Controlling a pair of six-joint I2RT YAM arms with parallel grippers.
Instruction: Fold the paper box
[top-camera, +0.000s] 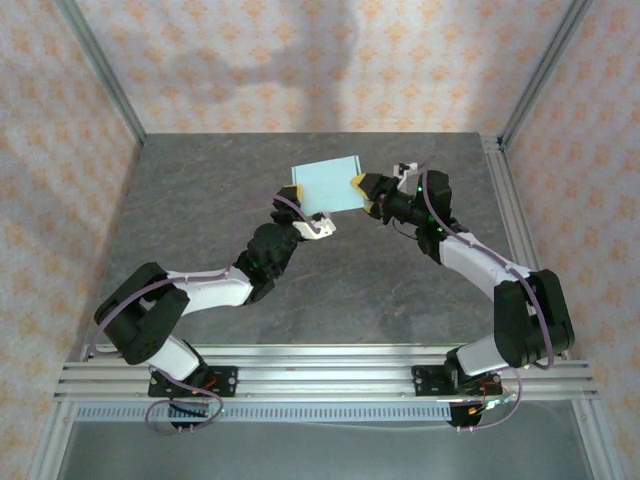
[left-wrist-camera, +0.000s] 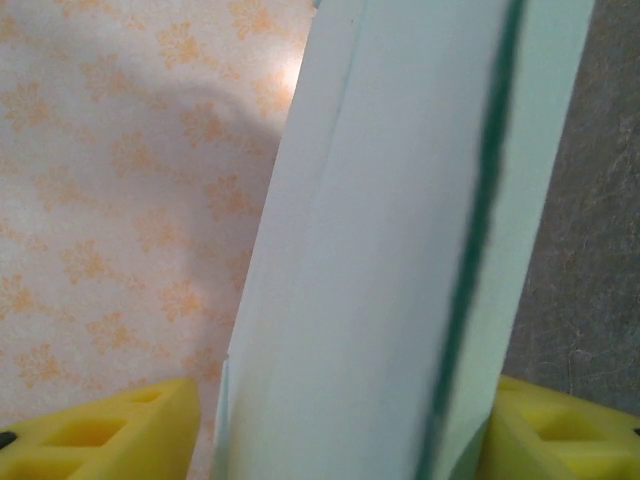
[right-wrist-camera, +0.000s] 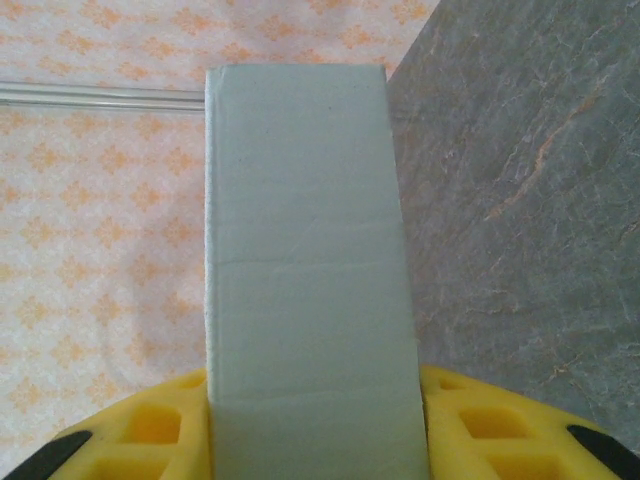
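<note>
The paper box (top-camera: 325, 185) is a pale mint-blue slim rectangular box held in the air above the far middle of the table, between my two grippers. My right gripper (top-camera: 362, 185) grips its right end. In the right wrist view the box (right-wrist-camera: 300, 250) runs straight out between the yellow fingers (right-wrist-camera: 160, 425), and the right gripper (right-wrist-camera: 312, 430) presses both of its sides. My left gripper (top-camera: 300, 205) is at the box's lower left corner. In the left wrist view the box (left-wrist-camera: 390, 250) stands between the jaws of the left gripper (left-wrist-camera: 340, 440): the right finger (left-wrist-camera: 560, 430) touches it, while a narrow gap separates the left finger (left-wrist-camera: 120, 435) from it.
The grey stone-patterned table (top-camera: 300, 290) lies beneath the box and the arms. Aluminium frame posts (top-camera: 100, 70) stand at the far corners, backed by patterned walls. A metal rail (top-camera: 320, 370) along the near edge carries both arm bases.
</note>
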